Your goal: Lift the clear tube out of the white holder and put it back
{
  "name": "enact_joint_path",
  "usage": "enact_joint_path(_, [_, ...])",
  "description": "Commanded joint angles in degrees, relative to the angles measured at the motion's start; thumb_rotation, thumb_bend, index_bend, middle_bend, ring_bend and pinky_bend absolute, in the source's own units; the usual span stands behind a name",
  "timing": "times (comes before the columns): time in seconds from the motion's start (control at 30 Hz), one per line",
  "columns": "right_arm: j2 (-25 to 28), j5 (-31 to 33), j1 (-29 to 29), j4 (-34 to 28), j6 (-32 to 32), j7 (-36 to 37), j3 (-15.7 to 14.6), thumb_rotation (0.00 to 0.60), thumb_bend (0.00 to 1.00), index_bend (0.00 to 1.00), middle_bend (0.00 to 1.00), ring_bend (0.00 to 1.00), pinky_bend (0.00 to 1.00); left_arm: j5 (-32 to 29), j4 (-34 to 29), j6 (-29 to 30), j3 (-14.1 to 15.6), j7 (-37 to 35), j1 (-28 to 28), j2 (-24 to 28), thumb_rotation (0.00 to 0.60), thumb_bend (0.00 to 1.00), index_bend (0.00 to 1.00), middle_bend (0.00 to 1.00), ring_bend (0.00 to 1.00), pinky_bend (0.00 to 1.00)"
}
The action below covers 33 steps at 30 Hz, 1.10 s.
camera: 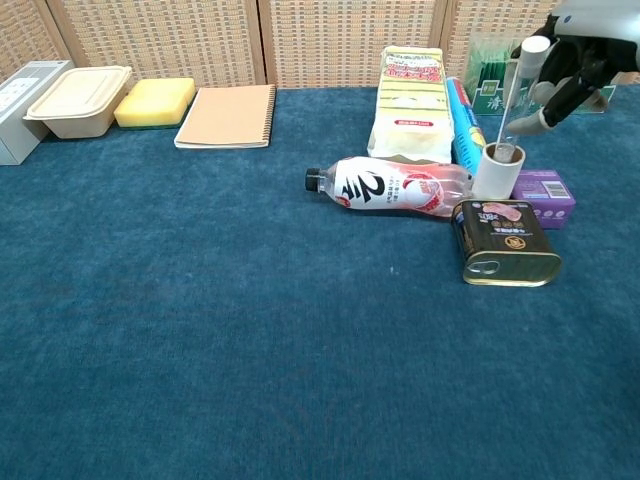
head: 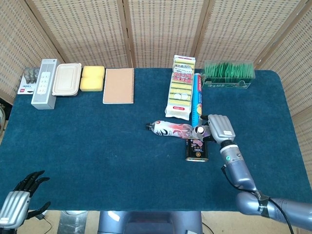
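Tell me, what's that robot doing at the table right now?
Its right hand holds a thin clear tube with a white cap upright, the lower end inside the short white cylindrical holder. That holder stands between a lying plastic bottle and a purple box. The left hand rests idle off the near table edge, fingers apart.

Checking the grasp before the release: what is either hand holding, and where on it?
The right hand holds the clear tube near its white-capped top; the left hand holds nothing.
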Motion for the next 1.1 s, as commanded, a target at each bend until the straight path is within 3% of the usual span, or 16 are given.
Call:
enact_joint_path(0.03, [-0.7,0.4,0.4,0.8,-0.5,-0.3,-0.2,0.6,0.35,0.76,0.86,0.85,0.78,0.0,-0.1,0.0,0.0,0.0,-0.1,0.1,0.6,0.18,0.24,0.15,0.12,0.23])
enact_joint_path(0.37, [-1.2,0.8,0.7,2.9,-2.1,0.2,-0.3,0.6,0.32,0.72,0.79,0.78,0.72,-0.1,-0.4,-0.3,-0.2,-0.3,-0.4,0.3,0.6,0.18,0.23,0.15,0.12,0.23])
enact_joint_path(0.53, [-0.1,-0.3,0.7,3.0,-4.3,1.1,-0.9,0.6,0.26,0.59,0.64,0.65,0.64,0.1,-0.3,-0.2,-0.2,-0.4,-0.4,0.3,0.6,0.18,0.23,0.15,0.12,0.23])
enact_joint_path(0.8, [1.8,-3.7,-0.1,2.4,-5.2,3.3,-1.4,0.6,0.25,0.38,0.39,0.41,0.47,0.6,-0.1,0.2,-0.1,-0.6,-0.4,0.2,0.6,0.18,0.24,0.15,0.12,0.23])
enact_joint_path(1.1, [4.2,-7.4,-1.7,1.4,-3.5,5.6,-1.1,0.6,0.25,0.27,0.25,0.28,0.36,0.9,-0.1,0.4,0.0,-0.5,-0.4,0.2,0.6,0.18,0.23,0.15,0.12,0.23])
